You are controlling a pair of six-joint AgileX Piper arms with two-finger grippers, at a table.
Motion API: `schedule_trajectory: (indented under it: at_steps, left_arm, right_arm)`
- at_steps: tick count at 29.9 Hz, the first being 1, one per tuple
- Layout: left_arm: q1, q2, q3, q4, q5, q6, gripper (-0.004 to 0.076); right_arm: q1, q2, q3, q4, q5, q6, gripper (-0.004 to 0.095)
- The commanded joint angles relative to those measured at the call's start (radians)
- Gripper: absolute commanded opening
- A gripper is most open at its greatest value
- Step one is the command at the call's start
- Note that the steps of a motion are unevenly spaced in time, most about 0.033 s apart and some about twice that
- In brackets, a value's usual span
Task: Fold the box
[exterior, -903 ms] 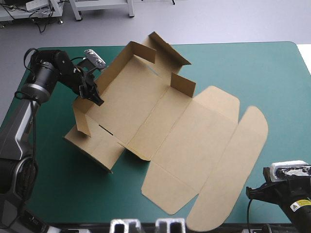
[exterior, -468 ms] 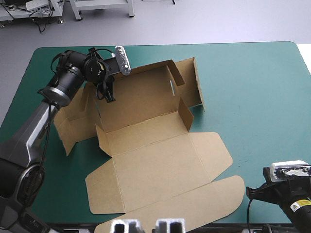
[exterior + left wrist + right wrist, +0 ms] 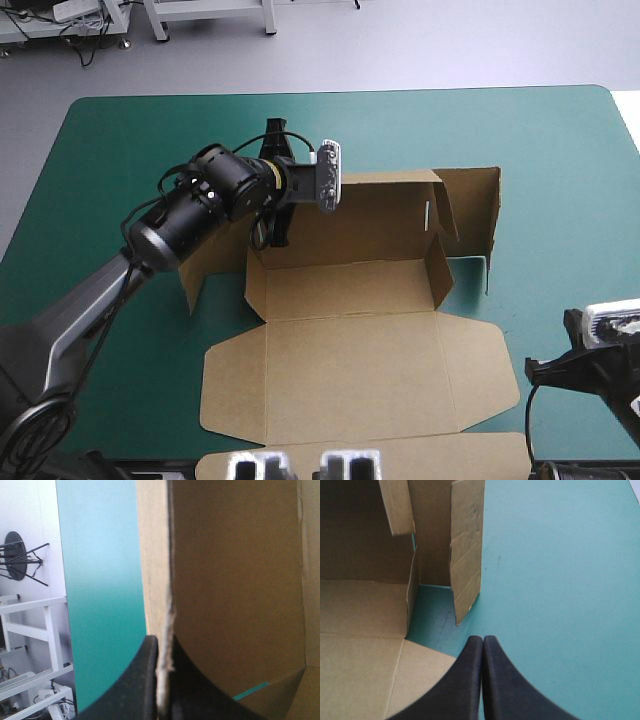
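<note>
The brown box lies open in the middle of the table, on the teal-green cover. Its back wall stands upright. The short side walls at both ends are raised too. One more flap stands at the far right corner of the box. The lid lies flat and reaches toward the near edge of the table.

The left end effector is at the left end of the back wall, over its top edge. In the left wrist view its two black fingers are almost together, and the thin rough edge of the board is pinched between them. So it holds the box.

The right end effector is raised near the table's near right corner. Its fingers are pressed together into one point and hold nothing. Its tip is over the bare cover, just beside the right edge of the flat board. The standing flap is a little ahead of it and does not touch it.
</note>
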Motion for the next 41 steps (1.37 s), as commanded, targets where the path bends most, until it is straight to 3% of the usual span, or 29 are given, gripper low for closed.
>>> schedule_trajectory:
  at_steps: [1, 9, 23, 32, 41]
  left_arm:
    - [-0.059, -0.106, 0.077, 0.090, -0.110, -0.091, -0.0010]
    - [-0.182, -0.188, 0.270, 0.257, -0.349, -0.275, -0.0010]
    - [-0.251, -0.188, 0.424, 0.899, -0.398, -0.876, -0.0010]
    - [-0.251, -0.162, 0.434, 0.958, -0.398, -0.935, -0.0010]
    - [-0.251, -0.151, 0.434, 1.011, -0.384, -0.989, -0.0010]
  right_arm:
    - [0.002, 0.095, -0.118, 0.005, -0.069, -0.005, 0.0000]
    - [0.002, 0.361, -0.367, 0.094, -0.067, 0.004, -0.0001]
    - [0.002, 0.939, -0.830, 0.187, 0.033, -0.022, -0.0001]
    - [0.002, 1.197, -0.903, 0.281, 0.196, -0.059, -0.0001]
    - [0.004, 1.204, -0.822, 0.254, 0.277, -0.085, -0.0001]
